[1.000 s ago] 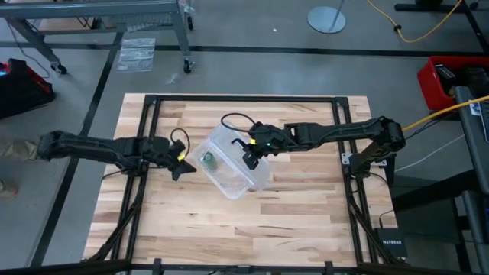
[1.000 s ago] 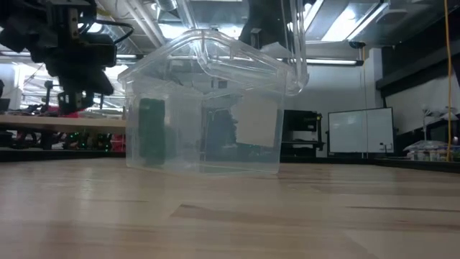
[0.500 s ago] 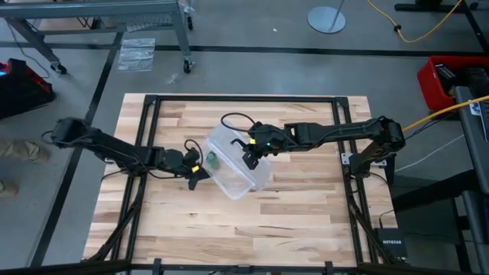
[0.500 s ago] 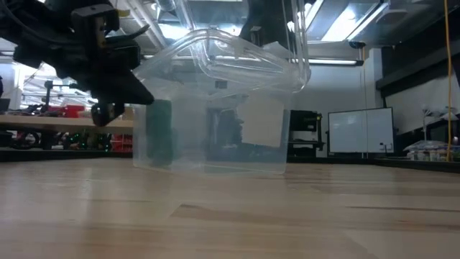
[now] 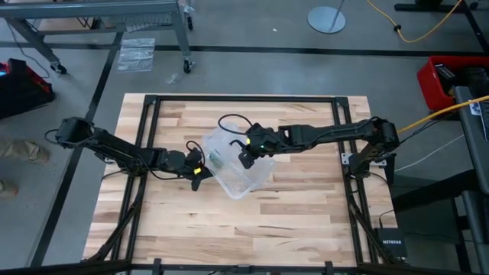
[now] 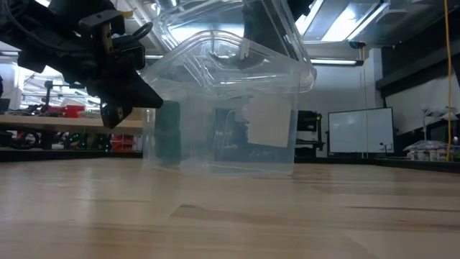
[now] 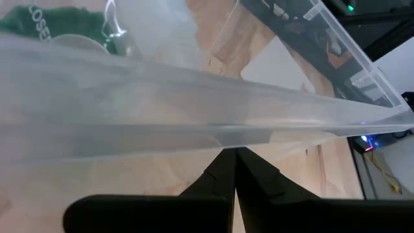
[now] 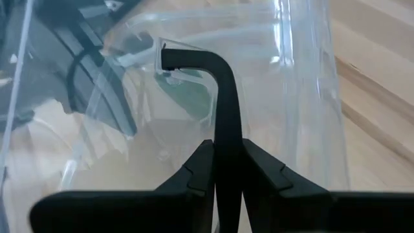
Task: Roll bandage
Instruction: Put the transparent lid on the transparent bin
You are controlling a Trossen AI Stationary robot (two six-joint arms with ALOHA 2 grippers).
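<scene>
The bandage is a small green roll inside a clear plastic box that stands on the table's middle; it shows dimly through the wall in the low view and in the left wrist view. My left gripper is shut at the box's left side. My right gripper hangs over the box, shut on its raised clear lid. My left gripper touches the box's left wall with its shut fingertips, coming from the table's left and slanting slightly down. The box stands with its base on the table. My right gripper pinches the lid's edge from above, slanting down. A thin dark hooked piece stands between the fingers at the clear rim; which part of the lid it is I cannot tell. The lid sits tilted over the box's opening.
A black frame runs round the wooden tabletop. Bare wood lies on the near side of the box and at both sides. A black cable loops just beyond the box.
My left gripper has gone toward the table's right edge and down until its shut tips meet the box's left wall. The box has slid a little toward the right, staying upright with the bandage inside. My right gripper has kept its hold on the lid.
</scene>
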